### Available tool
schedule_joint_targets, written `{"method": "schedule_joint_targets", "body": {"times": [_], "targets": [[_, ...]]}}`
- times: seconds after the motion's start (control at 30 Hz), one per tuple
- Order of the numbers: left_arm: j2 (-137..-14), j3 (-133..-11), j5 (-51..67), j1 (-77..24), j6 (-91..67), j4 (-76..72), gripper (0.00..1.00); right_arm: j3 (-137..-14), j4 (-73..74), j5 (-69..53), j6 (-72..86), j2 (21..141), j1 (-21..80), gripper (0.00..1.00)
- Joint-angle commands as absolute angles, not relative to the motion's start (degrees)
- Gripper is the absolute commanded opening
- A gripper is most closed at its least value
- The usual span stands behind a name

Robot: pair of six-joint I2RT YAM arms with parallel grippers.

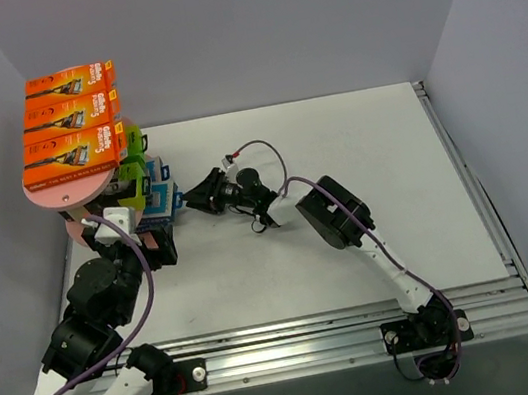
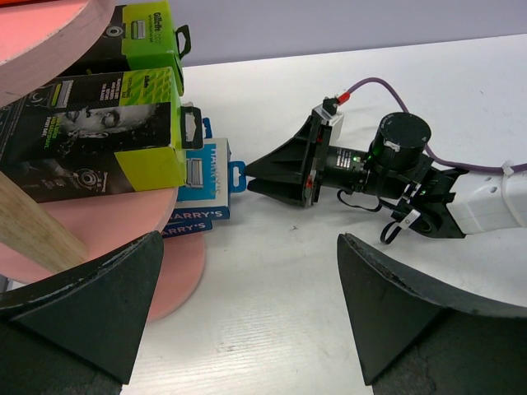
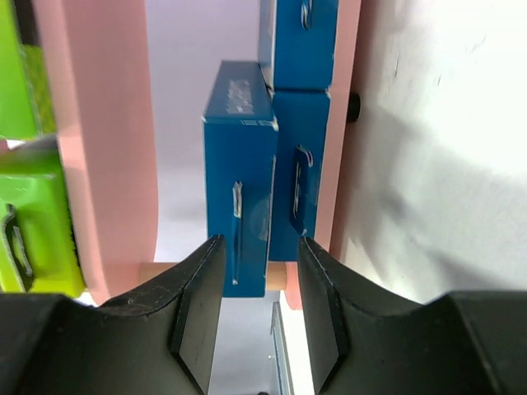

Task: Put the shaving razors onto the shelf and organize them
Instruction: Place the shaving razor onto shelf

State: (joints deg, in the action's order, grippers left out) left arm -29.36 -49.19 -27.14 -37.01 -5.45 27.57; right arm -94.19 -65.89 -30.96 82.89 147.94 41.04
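At the far left of the desk (image 1: 335,135) stands the pink shelf (image 1: 61,196). Its top board carries three orange Gillette razor packs (image 1: 68,114), lying flat in a row, one behind the other. The board below holds two black-and-lime razor packs (image 2: 90,132), also flat, hang tabs pointing right. On the lowest board lie the blue Harry's razor packs (image 2: 206,177) (three can be made out from the right wrist), one resting on top of another, tabs jutting past the rim. Just in front of the shelf hangs the left gripper (image 2: 247,247), its jaws spread wide with nothing between them. To the right, the right gripper (image 2: 251,174) lies low over the desk, pointing at the shelf; its jaws are parted a little, tips at the tab end of the upper blue pack without pinching it
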Motion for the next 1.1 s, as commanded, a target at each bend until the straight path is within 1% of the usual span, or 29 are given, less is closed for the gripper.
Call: {"method": "schedule_joint_targets", "body": {"times": [0.0, 0.5, 1.07], "targets": [[-29.9, -49.8, -27.5, -36.8, -5.2, 25.1, 0.96, -94.1, -70.8, -32.4, 82.5, 142.5, 40.3, 0.37], [-30.1, -49.8, -27.2, -36.7, -5.3, 25.2, 0.96, -103.0, -62.7, -33.1, 79.9, 145.5, 41.6, 0.38], [-29.0, -49.8, -26.9, -36.7, -5.5, 25.2, 0.96, -110.6, -58.8, -32.9, 79.6, 150.5, 42.6, 0.38]]}}
